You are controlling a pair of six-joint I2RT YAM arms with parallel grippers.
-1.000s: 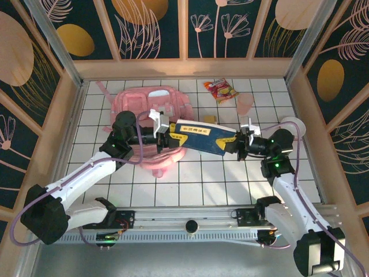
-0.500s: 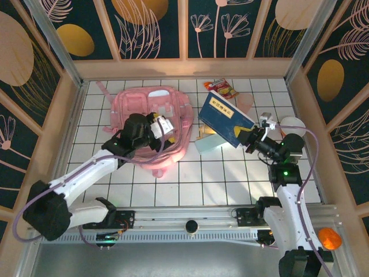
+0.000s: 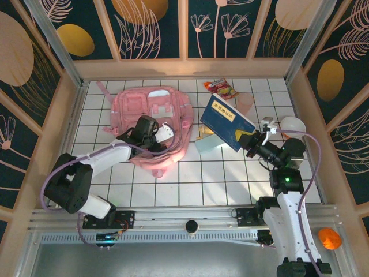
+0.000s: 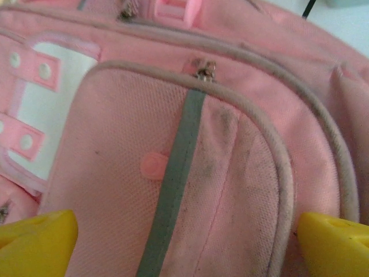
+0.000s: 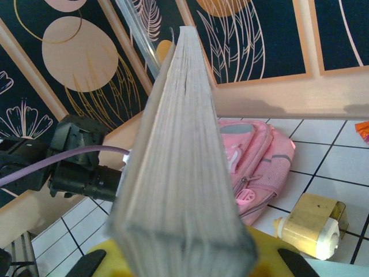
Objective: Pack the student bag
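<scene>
While pocket zip looks closed, opening likely comes before packing.
- student bag (image 3: 151,118): lies flat directly beneath left gripper (image 3: 161,135); jaws spread wide, front pocket (image 4: 173,190) between them, nothing held.
- blue book (image 3: 226,120): pinched at lower edge by right gripper (image 3: 249,141), raised, well apart from bag; hold clear.
- zip pull (image 4: 203,69): just ahead of left jaws; reach forward, close squarely on it, drag along seam.

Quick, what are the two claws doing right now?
Left claw: open, empty, over the pink bag.
Right claw: closed, holding the blue book.
</scene>
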